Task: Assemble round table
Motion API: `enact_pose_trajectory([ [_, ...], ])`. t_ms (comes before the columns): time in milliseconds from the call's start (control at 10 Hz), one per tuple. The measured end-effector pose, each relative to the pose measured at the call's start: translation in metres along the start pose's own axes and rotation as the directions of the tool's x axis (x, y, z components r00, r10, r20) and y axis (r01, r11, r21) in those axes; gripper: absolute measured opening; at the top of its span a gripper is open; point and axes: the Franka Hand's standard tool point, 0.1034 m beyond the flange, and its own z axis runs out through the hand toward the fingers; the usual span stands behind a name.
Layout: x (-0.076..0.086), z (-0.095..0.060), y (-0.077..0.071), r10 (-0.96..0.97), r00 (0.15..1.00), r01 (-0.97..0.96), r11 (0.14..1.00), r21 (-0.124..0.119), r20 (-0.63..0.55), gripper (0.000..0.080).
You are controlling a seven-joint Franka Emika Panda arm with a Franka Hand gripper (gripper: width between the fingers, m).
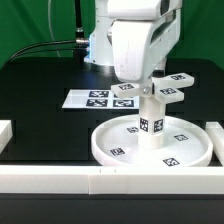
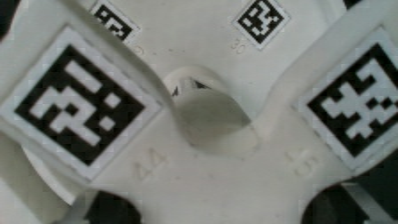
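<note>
The large round disc [image 1: 112, 148] lies flat near the front of the table. The short thick leg [image 1: 150, 126] stands upright in its middle. The small cross-shaped piece [image 1: 166, 90] sits level on top of the leg. My gripper [image 1: 143, 88] comes straight down onto the piece and is shut on it. In the wrist view the cross-shaped piece [image 2: 205, 150] fills the picture, with the notch between two arms and two large tags. The middle of it is between my dark fingertips [image 2: 105, 208], and my gripper [image 2: 217, 206] holds it there.
The marker board [image 1: 98, 98] lies flat behind the disc, toward the exterior view's left. Long white border rails run along the front [image 1: 60, 180], the left [image 1: 5, 133] and the right [image 1: 215, 135]. A green backdrop and cables are at the back.
</note>
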Motion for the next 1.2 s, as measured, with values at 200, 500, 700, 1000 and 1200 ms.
enact_pose_trajectory([
  [200, 0.0004, -0.0003, 0.0016, -0.011, 1.0, 0.011, 1.0, 0.0, -0.001, 0.0443],
  [500, 0.0004, -0.0003, 0.0015, -0.011, 1.0, 0.011, 1.0, 0.0, -0.001, 0.0445],
  [700, 0.0004, -0.0003, 0.0016, -0.011, 1.0, 0.011, 1.0, 0.0, -0.001, 0.0445],
  [1000, 0.0004, -0.0003, 0.0015, 0.016, 1.0, -0.016, 1.0, 0.0, -0.001, 0.0445],
  [1200, 0.0004, -0.0002, 0.0022, 0.173, 0.985, -0.173, 0.985, -0.01, -0.012, 0.0445],
])
